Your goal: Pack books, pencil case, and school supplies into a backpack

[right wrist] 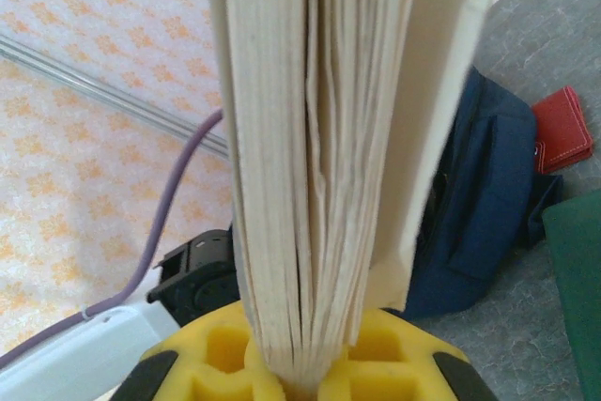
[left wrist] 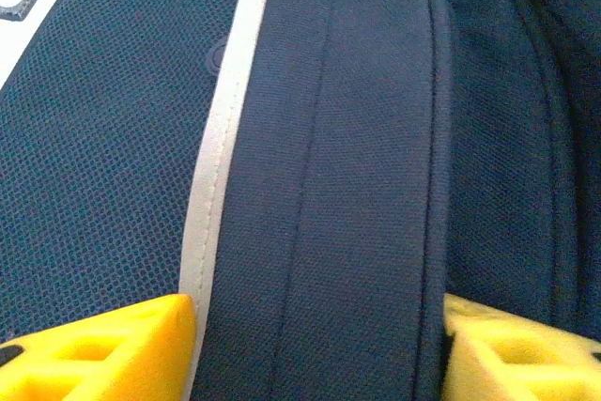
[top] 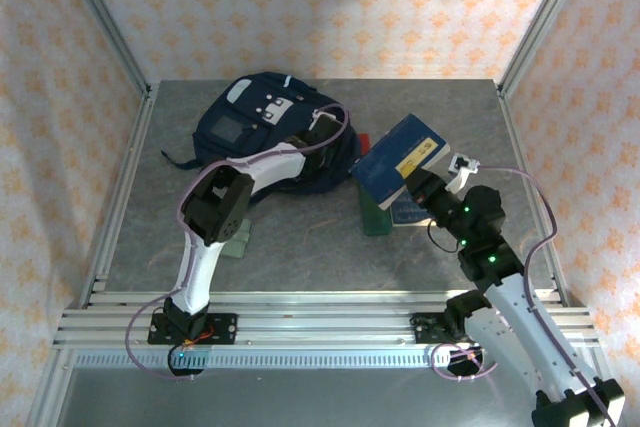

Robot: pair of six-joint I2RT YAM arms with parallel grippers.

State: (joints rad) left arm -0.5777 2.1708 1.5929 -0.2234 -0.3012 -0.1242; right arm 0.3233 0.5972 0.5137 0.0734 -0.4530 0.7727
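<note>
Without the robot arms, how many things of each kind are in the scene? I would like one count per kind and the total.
Backpack: 1
Books: 2, the raised book and the lying book
Dark green flat item: 1
Red item: 1
Pale green item: 1
Total: 6

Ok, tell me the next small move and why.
Probably firm the left fingers on the backpack ridge between them and lift it to open the bag. The right fingers clamp the larger book, held up beside the backpack, which looks closed, so it needs an opening.
</note>
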